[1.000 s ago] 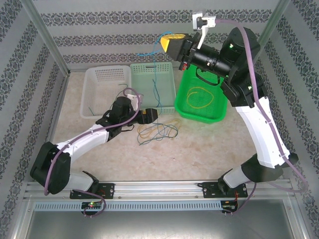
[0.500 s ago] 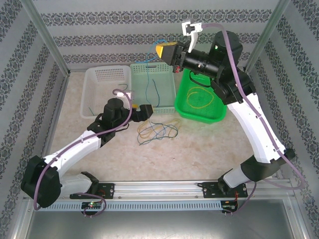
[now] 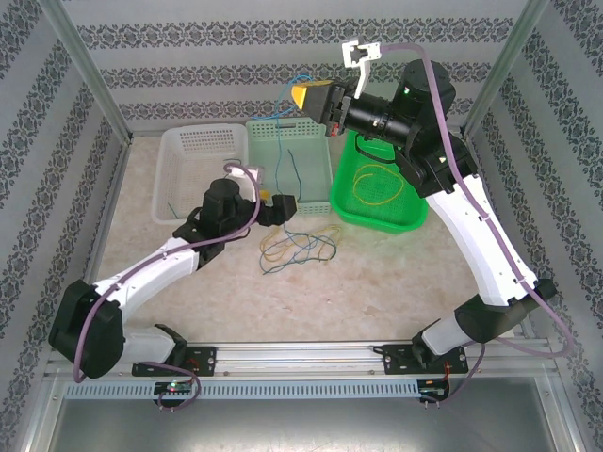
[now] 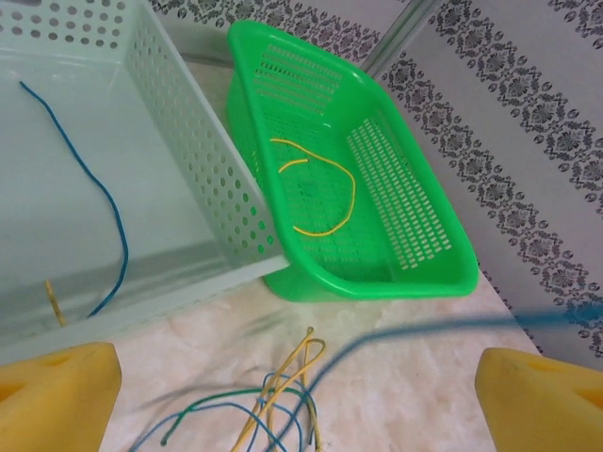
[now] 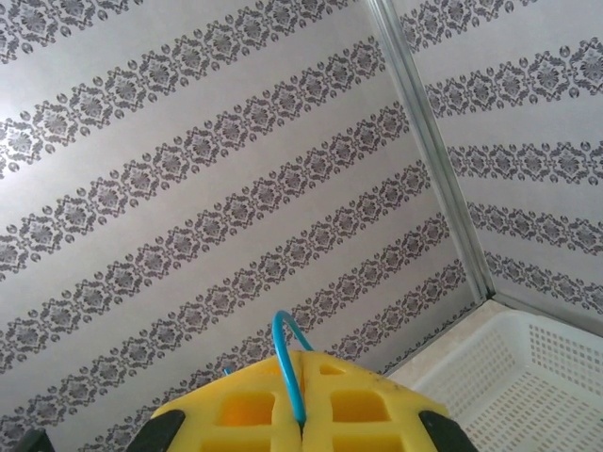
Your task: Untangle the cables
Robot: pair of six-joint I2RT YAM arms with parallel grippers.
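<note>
The left hand (image 4: 297, 400) hangs low over the table (image 3: 396, 273). Its yellow pads (image 4: 57, 395) are wide apart w/ a blue strand btw. them. Just below and in front of it lies the tangle of cables (image 3: 297, 247): yellow, blue and green strands crossing each other. A blurred blue strand (image 4: 424, 330) runs from the tangle to the right edge of the left wrist view.

Behind the tangle stand 3 baskets:
- the pale green basket (image 4: 207, 151), w/ a blue cable (image 4: 108, 212) inside;
- the green basket (image 4: 415, 254), w/ a yellow cable (image 4: 325, 193) inside;
- the white basket (image 3: 198, 141), at the far left.

The left arm reaches forward, elbow bent, wrist near the pale green basket's front wall. The right hand (image 5: 301, 400) is high up near the back wall (image 3: 188, 56), well apart from the tangle. Its pads are pressed together on a thin blue cable end (image 5: 287, 348).
</note>
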